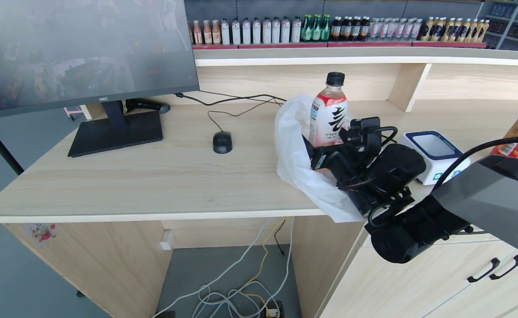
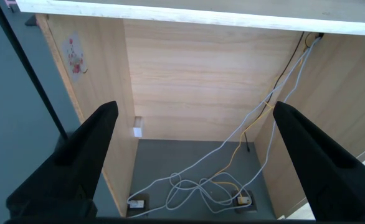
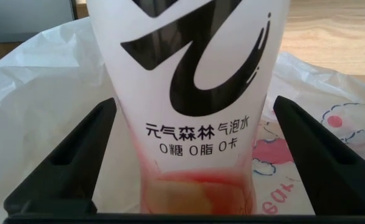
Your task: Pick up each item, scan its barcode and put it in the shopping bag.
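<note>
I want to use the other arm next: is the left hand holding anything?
No, the left hand has its fingers wide apart with nothing gripped between them; cables lie well beyond.

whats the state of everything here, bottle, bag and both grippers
bottle, upright, cap on, in the bag's mouth
shopping bag, open, one edge hanging over the front of the counter
right gripper, open, a finger on each side of the bottle
left gripper, open, empty, in front of the counter
</note>
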### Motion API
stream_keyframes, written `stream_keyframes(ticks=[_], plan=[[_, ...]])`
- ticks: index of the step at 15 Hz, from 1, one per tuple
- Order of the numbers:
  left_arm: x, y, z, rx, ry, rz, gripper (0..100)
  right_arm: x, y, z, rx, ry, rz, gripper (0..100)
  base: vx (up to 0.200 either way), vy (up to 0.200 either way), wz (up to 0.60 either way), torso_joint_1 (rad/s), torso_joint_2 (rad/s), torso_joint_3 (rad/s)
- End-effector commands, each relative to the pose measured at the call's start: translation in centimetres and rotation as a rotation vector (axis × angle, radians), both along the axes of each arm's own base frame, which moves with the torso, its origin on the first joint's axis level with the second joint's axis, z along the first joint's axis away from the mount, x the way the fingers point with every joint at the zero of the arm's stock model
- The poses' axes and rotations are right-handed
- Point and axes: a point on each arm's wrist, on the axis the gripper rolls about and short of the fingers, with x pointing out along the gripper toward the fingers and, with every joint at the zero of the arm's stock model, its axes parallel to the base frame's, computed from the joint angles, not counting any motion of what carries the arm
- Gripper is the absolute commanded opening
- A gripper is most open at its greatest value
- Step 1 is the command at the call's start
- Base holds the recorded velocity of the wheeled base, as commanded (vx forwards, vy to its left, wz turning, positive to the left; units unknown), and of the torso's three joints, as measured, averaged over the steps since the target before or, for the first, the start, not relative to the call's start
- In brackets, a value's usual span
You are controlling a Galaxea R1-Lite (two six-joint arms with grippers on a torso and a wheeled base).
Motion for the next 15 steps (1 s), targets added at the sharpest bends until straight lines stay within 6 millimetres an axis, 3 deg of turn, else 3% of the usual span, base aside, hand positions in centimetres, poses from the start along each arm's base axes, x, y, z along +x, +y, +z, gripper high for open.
stream_keyframes(ticks=[1, 15], plan=[[0.0, 0.0, 0.0, 0.0, 0.0, 0.0, 100, -0.3, -0.1, 0.5, 0.005, -0.01, 0.0, 100, 0.0, 0.0, 0.0, 0.0, 0.0, 0.0], [0.0, 0.0, 0.0, 0.0, 0.0, 0.0, 100, -4.0, 0.2, 2.3, 0.008, -0.006, 0.057, 100, 0.0, 0.0, 0.0, 0.0, 0.0, 0.0]])
